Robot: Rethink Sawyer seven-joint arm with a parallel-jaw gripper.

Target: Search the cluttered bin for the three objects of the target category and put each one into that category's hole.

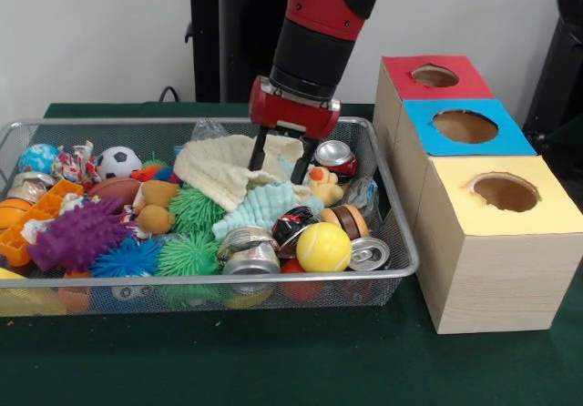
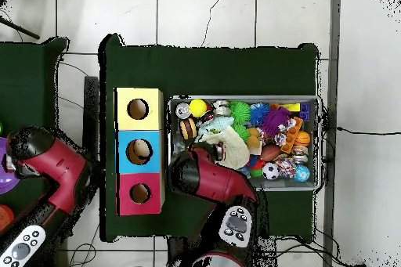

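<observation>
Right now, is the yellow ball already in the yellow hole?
No. The yellow ball lies in the bin among the cans, left of the yellow box.

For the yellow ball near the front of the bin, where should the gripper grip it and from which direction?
Take the yellow ball across its widest middle, coming straight down from above. It sits on top of the pile with its upper half exposed, but cans crowd it: a crushed can on one side and a can with its top showing on the other, so a side approach looks blocked. The gripper is open.
</observation>
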